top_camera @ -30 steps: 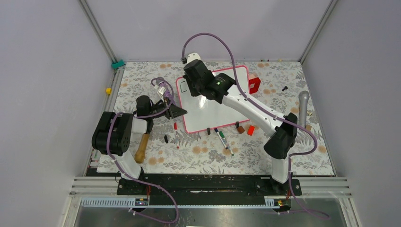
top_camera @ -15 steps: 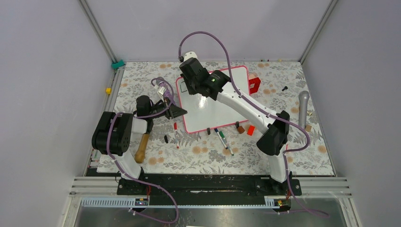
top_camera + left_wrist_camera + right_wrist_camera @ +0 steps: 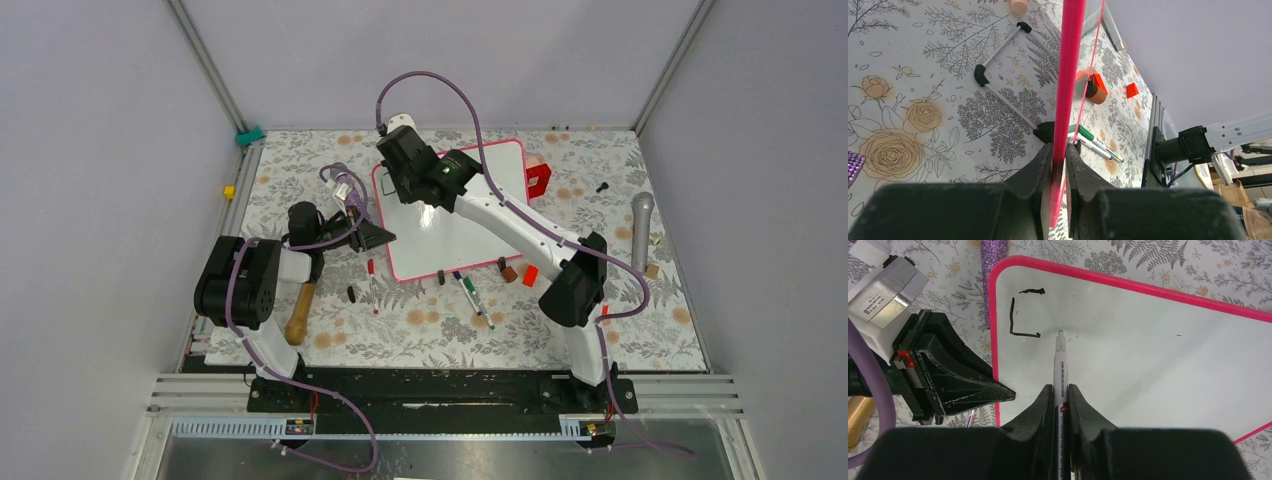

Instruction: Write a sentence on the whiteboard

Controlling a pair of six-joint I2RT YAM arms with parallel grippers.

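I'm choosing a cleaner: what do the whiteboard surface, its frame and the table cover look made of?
Whiteboard: glossy white coated panel, judging by its sheen. Frame: smooth pink plastic, probably; uniform colour. Table cover: matte floral-printed sheet, cloth or vinyl; cannot tell.

Bare whiteboard (image 3: 1158, 355) lies open right of the marker (image 3: 1060, 365) tip, but the left gripper (image 3: 386, 237) blocks its left edge, loose pens (image 3: 468, 288) crowd the near edge, and a red block (image 3: 538, 180) hugs the right.
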